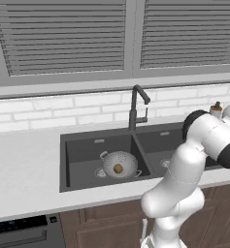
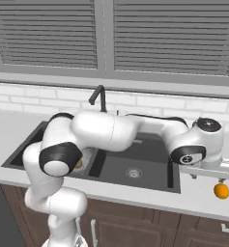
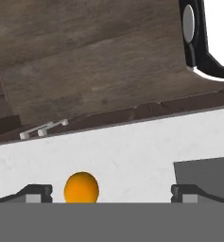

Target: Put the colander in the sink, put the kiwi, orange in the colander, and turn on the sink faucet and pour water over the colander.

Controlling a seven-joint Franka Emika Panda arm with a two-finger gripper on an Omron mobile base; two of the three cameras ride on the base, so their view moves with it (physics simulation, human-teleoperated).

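Note:
The silvery colander (image 1: 120,162) stands in the left basin of the dark sink (image 1: 82,155), with the brown kiwi (image 1: 118,168) inside it. Behind the divider rises the dark faucet (image 1: 134,109), its spout over the right basin. The orange (image 2: 221,191) lies on the white counter to the right of the sink (image 2: 145,152). My arm reaches right, and my gripper (image 2: 207,178) hangs open just above the orange. In the hand view the orange (image 3: 81,188) sits between the spread fingertips (image 3: 38,194), nearer the left one, and the gripper (image 3: 113,194) holds nothing.
A pale soap bottle (image 1: 216,109) stands behind the sink's right end. The counter's front edge runs close to the orange, with wooden cabinet fronts and a handle (image 3: 42,129) below it. A corner of the sink (image 3: 203,172) lies beside the right fingertip.

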